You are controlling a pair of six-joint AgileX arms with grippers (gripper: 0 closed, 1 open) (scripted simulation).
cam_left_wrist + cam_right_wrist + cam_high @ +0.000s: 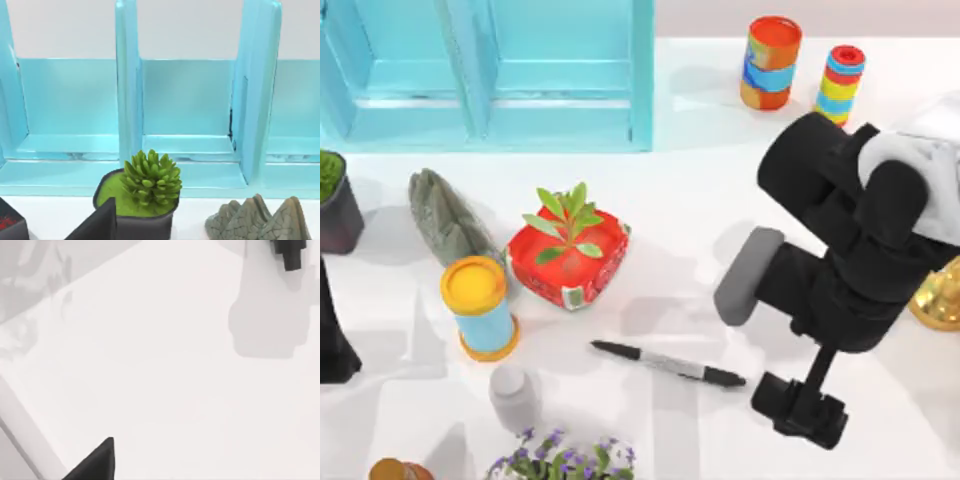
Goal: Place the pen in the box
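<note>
The pen (668, 364) lies flat on the white table (700, 230), near of the red planter (568, 262) holding one green plant. My right gripper (800, 405) hovers just right of its cap; I cannot tell its opening. The turquoise box (490, 75) stands far left, compartments bare. My left arm (335, 340) is parked left.

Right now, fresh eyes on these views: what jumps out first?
The big turquoise box with open compartments fills the table's far left. In front of it, mid-table, sits a bright red planter with a green sprout, a yellow-capped blue cylinder to its left. The right arm's black bulk looms at the right, its right gripper low beside the capped end of the pen, which lies flat near the front.
</note>
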